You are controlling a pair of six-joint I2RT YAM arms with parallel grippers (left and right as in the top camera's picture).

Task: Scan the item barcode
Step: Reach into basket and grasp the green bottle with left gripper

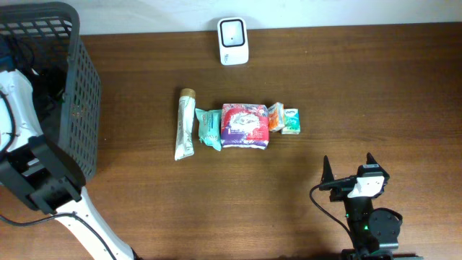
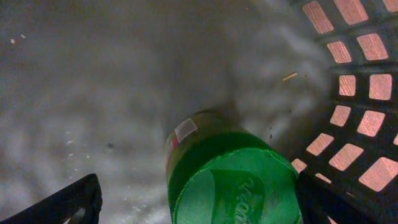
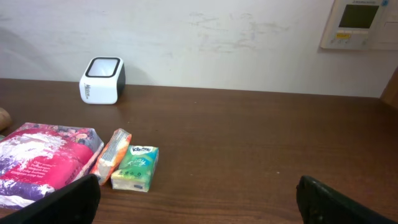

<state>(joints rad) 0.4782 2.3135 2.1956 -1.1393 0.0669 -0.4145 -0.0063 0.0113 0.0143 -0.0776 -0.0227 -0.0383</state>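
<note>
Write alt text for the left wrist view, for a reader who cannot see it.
A green cylindrical container with a small white label sits on the grey floor of a lattice basket. The left gripper is open, one finger on each side of the container.

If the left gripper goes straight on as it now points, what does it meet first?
The left gripper would probably meet the green container between its open fingers, in the basket; depth is unclear.

basket (image 1: 72, 87): table (image 1: 361, 87) left | scanner (image 1: 233, 41): rear | packet row (image 1: 244, 125): centre | can (image 2: 230, 180): in basket
</note>
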